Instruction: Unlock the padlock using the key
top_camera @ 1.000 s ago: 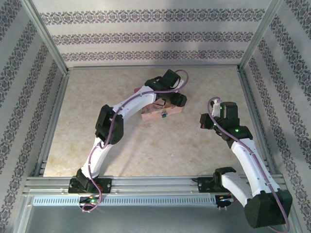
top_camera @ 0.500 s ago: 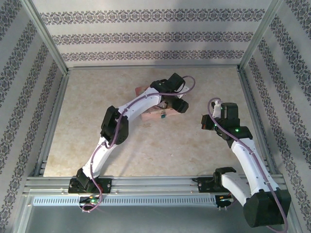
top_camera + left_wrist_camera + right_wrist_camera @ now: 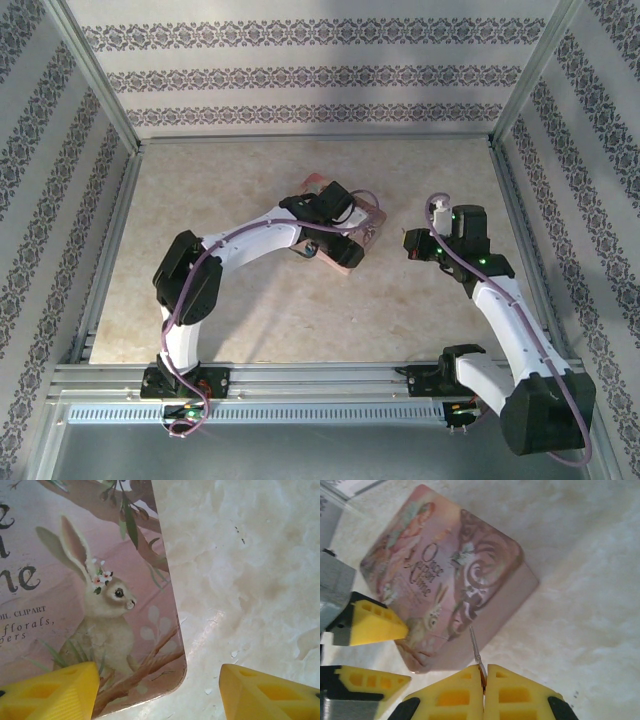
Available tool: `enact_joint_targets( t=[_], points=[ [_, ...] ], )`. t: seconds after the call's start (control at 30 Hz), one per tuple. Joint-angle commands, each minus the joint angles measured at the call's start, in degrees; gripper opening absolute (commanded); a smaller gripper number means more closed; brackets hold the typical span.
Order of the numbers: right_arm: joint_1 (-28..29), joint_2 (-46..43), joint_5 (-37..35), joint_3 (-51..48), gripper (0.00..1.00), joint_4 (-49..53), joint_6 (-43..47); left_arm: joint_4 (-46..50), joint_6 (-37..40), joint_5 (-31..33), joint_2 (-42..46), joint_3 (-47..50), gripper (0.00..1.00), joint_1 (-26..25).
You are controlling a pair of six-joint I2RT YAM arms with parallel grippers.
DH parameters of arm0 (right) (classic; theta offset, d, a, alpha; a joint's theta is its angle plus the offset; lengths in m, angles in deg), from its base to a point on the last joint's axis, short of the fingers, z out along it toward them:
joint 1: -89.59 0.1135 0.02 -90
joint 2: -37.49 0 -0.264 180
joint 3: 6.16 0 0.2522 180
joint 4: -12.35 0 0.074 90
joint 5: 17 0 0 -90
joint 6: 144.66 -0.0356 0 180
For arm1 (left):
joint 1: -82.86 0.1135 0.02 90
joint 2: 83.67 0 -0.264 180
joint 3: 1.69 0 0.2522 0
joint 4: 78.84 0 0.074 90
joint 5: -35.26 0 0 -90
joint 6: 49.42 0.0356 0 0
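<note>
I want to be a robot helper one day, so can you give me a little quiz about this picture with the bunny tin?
1. True or false: the right gripper is shut on a thin metal key.
2. Which animal is painted on the pink tin? A rabbit, B cat, C fox.
3. Fill in: the left gripper, at the tin's corner, is ____ (open or shut).
Key: 1 true; 2 A; 3 open.

Tin (image 3: 445, 575) pink, rabbit art; L end effector fingers (image 3: 50, 692) yellow; table (image 3: 250, 580) beige marbled.
</note>
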Motion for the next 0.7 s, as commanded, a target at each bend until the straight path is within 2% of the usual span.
enact_joint_targets(
  t=[0.0,0.13,0.27,0.5,0.67],
  points=[
    [1.22,1.14,5.65,-0.6,0.0,-5.99,-3.28,-2.47,-1.81,0.0,-0.02,0.04,0.66,0.17],
    [3.01,2.75,7.98,-1.83,0.0,-11.83,-7.47,-4.97,-2.56,-0.76,0.45,-0.53,0.66,0.22],
    [5.33,4.66,7.95,-2.58,0.0,-15.75,-10.02,-10.43,-4.33,-0.31,6.24,4.73,0.68,0.91],
    [10.85,11.08,7.16,-1.72,0.0,-21.44,-12.71,-26.79,-6.83,2.95,25.26,28.16,0.73,5.08],
    [14.95,16.46,5.56,-0.42,0.0,-25.1,-15.41,-39.97,-13.82,-0.04,35.76,45.35,0.78,11.37]
  ],
)
